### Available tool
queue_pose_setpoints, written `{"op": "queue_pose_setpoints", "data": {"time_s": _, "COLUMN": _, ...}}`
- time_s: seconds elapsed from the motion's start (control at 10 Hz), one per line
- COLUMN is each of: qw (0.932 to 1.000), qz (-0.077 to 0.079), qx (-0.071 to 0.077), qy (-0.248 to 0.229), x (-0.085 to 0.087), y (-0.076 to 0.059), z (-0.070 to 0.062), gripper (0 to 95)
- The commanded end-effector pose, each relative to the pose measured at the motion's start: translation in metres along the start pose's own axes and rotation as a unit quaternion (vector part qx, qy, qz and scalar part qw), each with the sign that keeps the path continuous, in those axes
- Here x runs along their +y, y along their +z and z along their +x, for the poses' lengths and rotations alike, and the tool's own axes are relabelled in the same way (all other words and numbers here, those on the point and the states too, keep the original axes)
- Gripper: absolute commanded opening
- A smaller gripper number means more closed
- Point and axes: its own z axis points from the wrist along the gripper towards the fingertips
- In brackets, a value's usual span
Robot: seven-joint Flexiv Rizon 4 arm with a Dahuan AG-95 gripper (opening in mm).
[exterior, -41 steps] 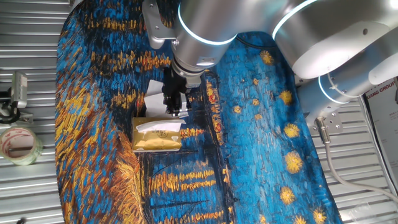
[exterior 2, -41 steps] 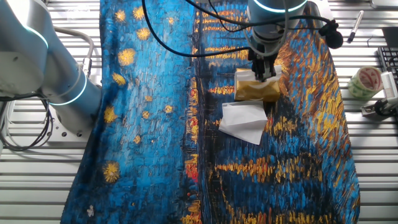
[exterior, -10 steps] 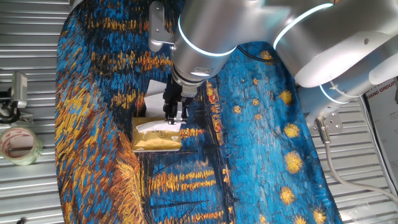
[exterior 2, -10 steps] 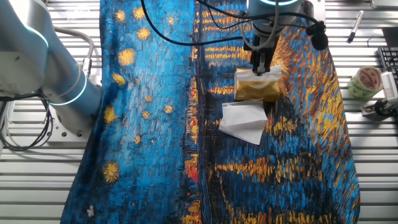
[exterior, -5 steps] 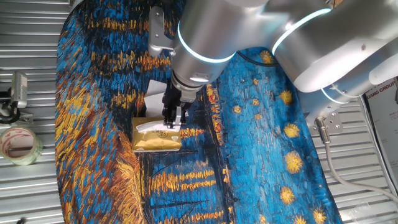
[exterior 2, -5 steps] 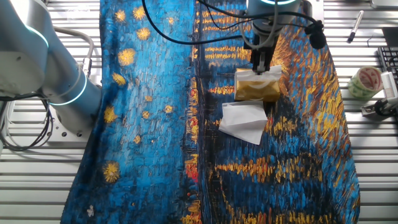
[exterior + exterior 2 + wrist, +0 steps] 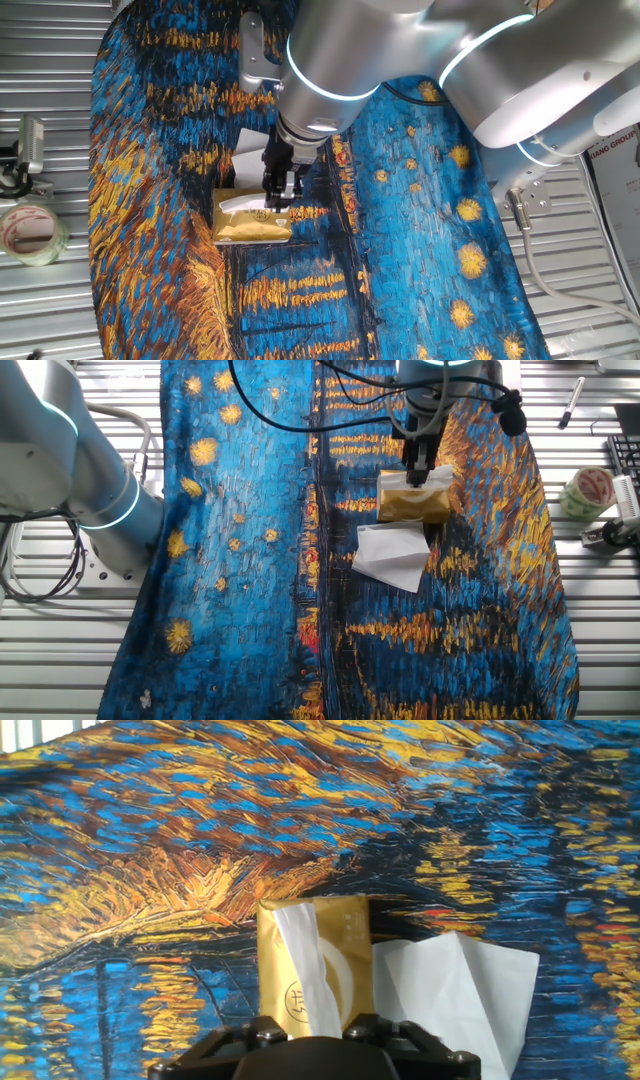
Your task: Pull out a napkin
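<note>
The napkin [image 7: 303, 970] shows as a creased white strip sticking out of the slot of a gold tissue pack [image 7: 348, 955]. From one fixed view the same napkin [image 7: 248, 205] lies on top of the pack [image 7: 250, 226]. My gripper [image 7: 279, 196] hangs right over the pack's far end, fingers pointing down at the strip, slightly apart with nothing held. From the other side the gripper [image 7: 421, 470] sits at the pack's [image 7: 410, 505] upper edge. The hand view shows only the dark gripper body at the bottom; the fingertips are hidden.
A flatter white sheet [image 7: 392, 557] lies on the painted cloth beside the pack, also seen as the sheet [image 7: 462, 992] in the hand view. A tape roll [image 7: 30, 232] sits off the cloth on the metal slats. A pen [image 7: 571, 400] lies there too.
The gripper has come slightly lower and closer to the pack's top. The napkin, pack and loose sheet have not moved.
</note>
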Motion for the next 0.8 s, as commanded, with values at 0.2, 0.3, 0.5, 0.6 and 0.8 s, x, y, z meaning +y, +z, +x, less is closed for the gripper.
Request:
{"op": "queue_pose_setpoints", "data": {"time_s": 0.2, "qw": 1.0000, "qz": -0.002, "qx": -0.002, "qy": -0.001, "x": 0.000, "y": 0.005, "z": -0.001, "gripper": 57.0}}
{"op": "queue_pose_setpoints", "data": {"time_s": 0.3, "qw": 1.0000, "qz": -0.002, "qx": -0.002, "qy": -0.002, "x": 0.000, "y": 0.006, "z": -0.001, "gripper": 57.0}}
{"op": "queue_pose_setpoints", "data": {"time_s": 0.5, "qw": 1.0000, "qz": -0.002, "qx": -0.002, "qy": -0.001, "x": 0.000, "y": 0.010, "z": -0.001, "gripper": 57.0}}
{"op": "queue_pose_setpoints", "data": {"time_s": 0.6, "qw": 1.0000, "qz": 0.000, "qx": -0.003, "qy": 0.000, "x": -0.001, "y": 0.012, "z": -0.001, "gripper": 57.0}}
{"op": "queue_pose_setpoints", "data": {"time_s": 0.8, "qw": 0.9999, "qz": 0.008, "qx": -0.007, "qy": 0.003, "x": -0.001, "y": 0.018, "z": -0.001, "gripper": 57.0}}
